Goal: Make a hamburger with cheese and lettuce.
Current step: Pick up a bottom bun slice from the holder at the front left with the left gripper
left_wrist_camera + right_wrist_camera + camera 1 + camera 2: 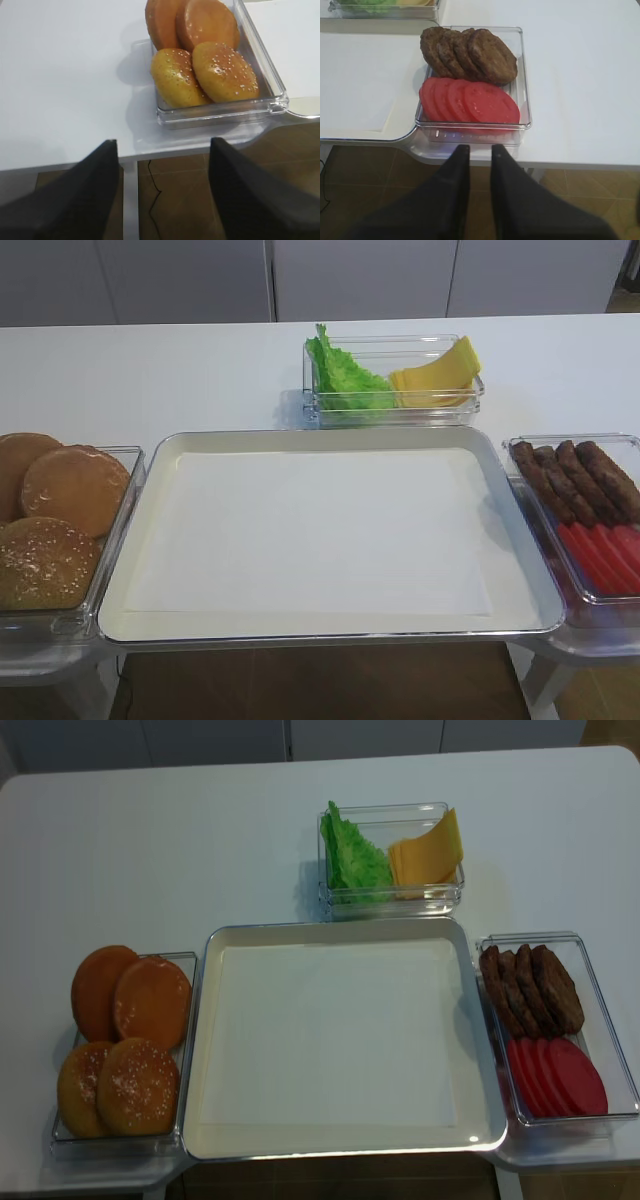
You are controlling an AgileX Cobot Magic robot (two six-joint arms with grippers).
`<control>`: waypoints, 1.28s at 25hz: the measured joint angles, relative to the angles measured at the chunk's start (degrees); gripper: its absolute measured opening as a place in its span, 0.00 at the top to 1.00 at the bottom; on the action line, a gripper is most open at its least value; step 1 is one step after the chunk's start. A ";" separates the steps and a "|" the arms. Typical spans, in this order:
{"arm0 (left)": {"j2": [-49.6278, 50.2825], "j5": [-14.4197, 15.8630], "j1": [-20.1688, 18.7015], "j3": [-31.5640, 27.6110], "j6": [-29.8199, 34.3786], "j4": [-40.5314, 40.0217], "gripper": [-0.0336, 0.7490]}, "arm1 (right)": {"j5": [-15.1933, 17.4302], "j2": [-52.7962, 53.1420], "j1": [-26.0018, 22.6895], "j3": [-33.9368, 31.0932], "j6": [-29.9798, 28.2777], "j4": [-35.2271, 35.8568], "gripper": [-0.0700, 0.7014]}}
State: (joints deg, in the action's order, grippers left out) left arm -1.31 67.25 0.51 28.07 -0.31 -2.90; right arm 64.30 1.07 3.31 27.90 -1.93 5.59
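The tray [340, 1140] at the table's front edge was bare; no bun had been placed. Lettuce [352, 858] and cheese [428, 850] lay toward the back edge. The left gripper [162, 190] was spread wide, the right gripper [479, 165] narrowly parted, both empty. A plain bun half [207, 22] should be gripped by its rim.

tray [340, 935] middle bare, bins L, R, behind w/ walls
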 joint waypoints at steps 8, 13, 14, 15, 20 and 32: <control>0.00 0.00 0.00 0.00 0.00 0.00 0.41 | 0.00 0.00 0.00 0.00 0.00 0.00 0.80; 0.00 0.00 0.00 0.00 0.31 0.00 0.41 | 0.00 0.00 0.00 0.00 0.00 0.00 0.84; 0.00 0.00 0.00 0.00 0.31 0.00 0.41 | 0.00 0.00 0.00 0.00 0.00 0.00 0.85; 0.00 0.00 0.00 0.00 0.31 0.00 0.41 | 0.00 0.00 0.00 0.00 0.00 0.00 0.86; 0.80 -0.24 0.00 0.00 0.89 0.00 0.41 | 0.00 0.00 0.00 0.00 0.00 0.00 0.90; 27.22 -9.89 0.00 3.86 -1.65 5.33 0.41 | 0.00 0.00 0.00 0.00 0.00 0.00 0.91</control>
State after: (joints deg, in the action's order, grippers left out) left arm 25.91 57.36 0.51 31.93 -1.97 2.43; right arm 64.30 1.07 3.31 27.90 -1.93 5.59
